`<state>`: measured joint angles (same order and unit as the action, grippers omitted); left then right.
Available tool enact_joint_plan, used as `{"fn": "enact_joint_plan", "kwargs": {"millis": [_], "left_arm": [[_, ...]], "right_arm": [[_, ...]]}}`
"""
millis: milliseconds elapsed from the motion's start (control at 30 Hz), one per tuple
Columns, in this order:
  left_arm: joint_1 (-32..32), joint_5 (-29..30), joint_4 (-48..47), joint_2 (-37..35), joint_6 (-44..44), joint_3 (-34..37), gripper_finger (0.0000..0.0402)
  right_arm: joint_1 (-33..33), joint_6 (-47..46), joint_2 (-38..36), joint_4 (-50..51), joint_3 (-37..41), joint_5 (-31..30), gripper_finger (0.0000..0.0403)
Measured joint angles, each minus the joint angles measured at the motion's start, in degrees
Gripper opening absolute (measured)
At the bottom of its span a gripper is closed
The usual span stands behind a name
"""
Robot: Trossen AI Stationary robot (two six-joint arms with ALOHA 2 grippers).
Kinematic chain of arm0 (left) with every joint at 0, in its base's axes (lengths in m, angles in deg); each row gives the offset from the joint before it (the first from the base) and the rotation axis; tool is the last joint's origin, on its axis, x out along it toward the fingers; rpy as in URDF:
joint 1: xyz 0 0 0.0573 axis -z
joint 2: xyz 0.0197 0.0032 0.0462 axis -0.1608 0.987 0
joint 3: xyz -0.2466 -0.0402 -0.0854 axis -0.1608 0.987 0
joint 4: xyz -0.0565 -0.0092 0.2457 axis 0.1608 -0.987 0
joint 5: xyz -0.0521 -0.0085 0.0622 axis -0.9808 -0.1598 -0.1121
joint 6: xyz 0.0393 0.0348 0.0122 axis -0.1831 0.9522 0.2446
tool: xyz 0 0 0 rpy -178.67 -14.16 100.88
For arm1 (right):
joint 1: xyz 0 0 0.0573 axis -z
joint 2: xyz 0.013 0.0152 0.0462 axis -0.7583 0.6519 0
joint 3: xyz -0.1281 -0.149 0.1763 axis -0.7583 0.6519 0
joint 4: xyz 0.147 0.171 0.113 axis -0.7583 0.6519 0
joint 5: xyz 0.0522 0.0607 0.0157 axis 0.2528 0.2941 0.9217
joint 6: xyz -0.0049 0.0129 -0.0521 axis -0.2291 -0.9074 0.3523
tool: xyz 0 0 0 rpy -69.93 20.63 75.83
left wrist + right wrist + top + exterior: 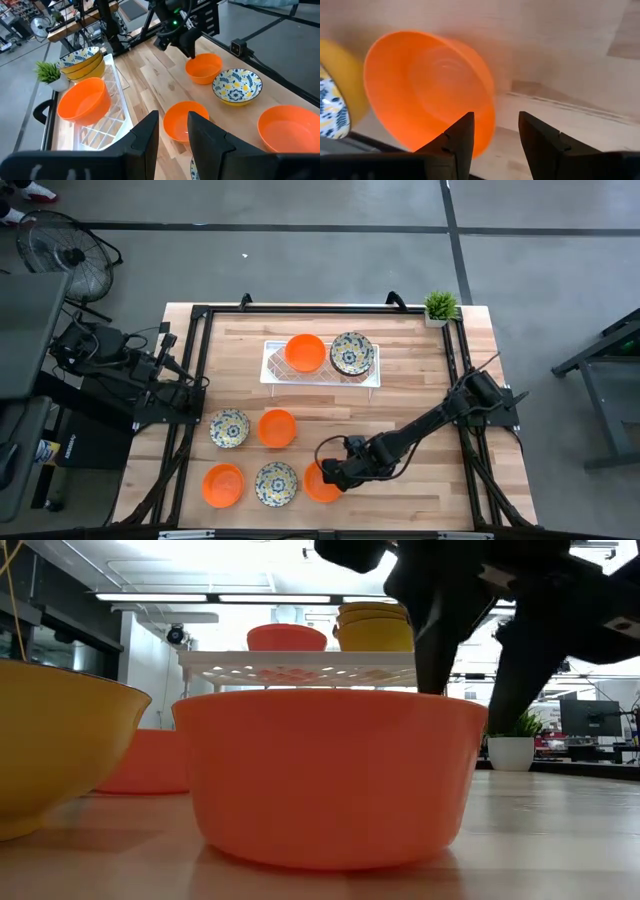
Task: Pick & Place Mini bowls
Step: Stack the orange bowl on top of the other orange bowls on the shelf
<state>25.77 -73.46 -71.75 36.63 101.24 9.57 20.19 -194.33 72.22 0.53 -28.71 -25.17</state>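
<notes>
Near the table's front edge, right of the middle, stands an orange mini bowl (316, 484) (425, 85). My right gripper (330, 471) (496, 120) hangs open over it, pointing steeply down. One finger is over the bowl's inside and the other outside its right rim. More mini bowls rest on the table: orange ones (277, 427) (222, 484) and patterned ones (229, 428) (276, 483). The white tray (272, 370) at the far middle holds an orange bowl (305, 352) and stacked patterned bowls (351, 353). My left gripper (173, 117) waits open at the table's left edge, high up. My right gripper straddles the rim (489, 107) of the orange bowl on its right side, coming from above and pointing steeply down. Whether either finger touches the rim, I cannot tell. The bowl sits upright on the table.
A small potted plant (440, 307) stands at the far right corner. Black frame rails (452, 350) run along the table's left, right and far sides. Bare wood lies right of the gripper and between the tray and the loose bowls.
</notes>
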Motion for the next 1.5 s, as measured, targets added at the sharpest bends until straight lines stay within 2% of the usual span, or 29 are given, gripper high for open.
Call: {"fn": "enact_joint_plan", "kwargs": {"millis": [433, 1000, 1300, 1500], "left_arm": [[0.00, 0.24, 0.04, 0.00, 0.00, 0.00, 0.0099], [0.01, 0.26, 0.05, 0.00, 0.00, 0.00, 0.0099], [0.02, -0.26, 0.04, 0.00, -0.20, 0.00, 0.0099], [0.02, -0.26, 0.07, 0.00, -1.17, 0.00, 0.0099]], "right_arm": [[0.00, 1.51, 0.00, -1.72, 2.36, 0.33, 0.0136], [0.00, 3.03, 0.00, -3.43, 2.36, -0.26, 0.0005], [0.00, 2.55, -0.11, -3.89, 2.34, -0.50, 0.0001], [-0.24, 3.27, -0.13, -1.52, -0.78, -1.57, 0.0001]]}}
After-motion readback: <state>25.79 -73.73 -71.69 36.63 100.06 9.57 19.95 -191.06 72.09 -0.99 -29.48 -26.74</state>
